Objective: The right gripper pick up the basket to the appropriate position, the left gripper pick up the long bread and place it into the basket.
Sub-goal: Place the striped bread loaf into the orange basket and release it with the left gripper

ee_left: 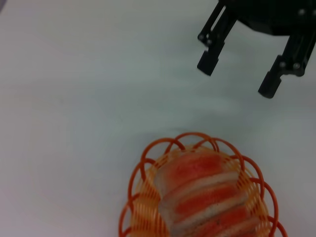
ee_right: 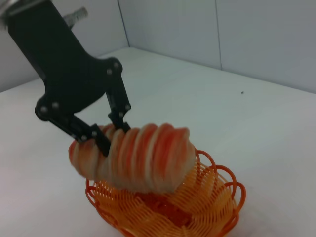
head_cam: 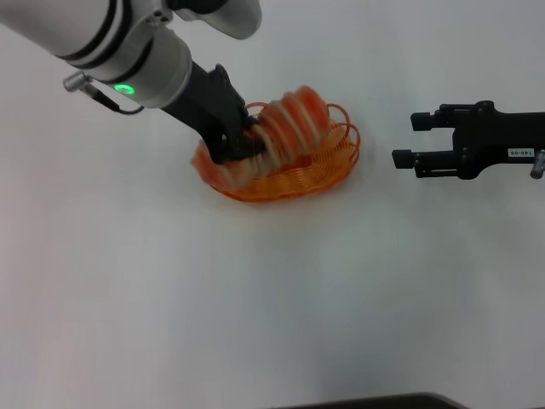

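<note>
orange oval wire-look basket sits on white worktop; over it, left gripper pinches the ridged cream-and-red long bread, probably light. right gripper waits spread.

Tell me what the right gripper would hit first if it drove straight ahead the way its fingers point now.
Probably the basket. The right gripper, open and empty, points across the table at its near rim, with the long bread just above, held by the left gripper. Its height over the table is uncertain.
</note>
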Robot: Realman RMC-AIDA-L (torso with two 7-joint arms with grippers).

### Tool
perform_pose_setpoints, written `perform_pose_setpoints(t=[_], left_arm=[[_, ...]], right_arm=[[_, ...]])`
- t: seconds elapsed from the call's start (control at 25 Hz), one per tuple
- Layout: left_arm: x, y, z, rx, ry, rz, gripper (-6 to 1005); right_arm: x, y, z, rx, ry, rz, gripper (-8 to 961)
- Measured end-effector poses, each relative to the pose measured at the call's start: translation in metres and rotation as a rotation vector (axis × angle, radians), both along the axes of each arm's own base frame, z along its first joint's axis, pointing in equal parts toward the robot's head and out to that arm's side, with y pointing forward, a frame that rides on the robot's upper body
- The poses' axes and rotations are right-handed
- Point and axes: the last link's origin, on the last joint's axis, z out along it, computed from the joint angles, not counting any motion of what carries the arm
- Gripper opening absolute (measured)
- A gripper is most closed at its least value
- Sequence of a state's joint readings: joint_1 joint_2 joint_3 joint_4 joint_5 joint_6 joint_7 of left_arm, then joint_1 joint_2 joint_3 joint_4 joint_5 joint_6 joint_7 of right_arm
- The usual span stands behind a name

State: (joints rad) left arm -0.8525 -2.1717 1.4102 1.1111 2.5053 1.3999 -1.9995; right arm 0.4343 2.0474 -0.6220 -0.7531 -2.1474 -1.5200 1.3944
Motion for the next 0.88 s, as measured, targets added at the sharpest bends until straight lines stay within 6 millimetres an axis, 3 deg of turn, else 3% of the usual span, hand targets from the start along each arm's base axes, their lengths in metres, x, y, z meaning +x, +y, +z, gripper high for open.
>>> perform_pose_setpoints(t=[0.32, 0.72, 0.84, 0.88], left_arm=[[-0.001, 0.0, -0.001, 0.038, -0.065, 0.078, 239], [-0.002, -0.002, 0.004, 0.043, -0.115, 0.092, 408], [-0.002, -0.003, 0.004, 0.041, -0.136, 0.099, 644], [-0.002, -0.002, 0.007, 0.048, -0.162, 0.113, 681]], right_arm=[[-0.001, 0.001, -0.001, -0.001, 0.001, 0.001, 775], [-0.001, 0.001, -0.001, 0.0, -0.002, 0.0, 775], [-0.001, 0.001, -0.002, 0.001, -0.002, 0.0, 775], [-0.001, 0.001, -0.002, 0.001, -0.001, 0.0, 775]])
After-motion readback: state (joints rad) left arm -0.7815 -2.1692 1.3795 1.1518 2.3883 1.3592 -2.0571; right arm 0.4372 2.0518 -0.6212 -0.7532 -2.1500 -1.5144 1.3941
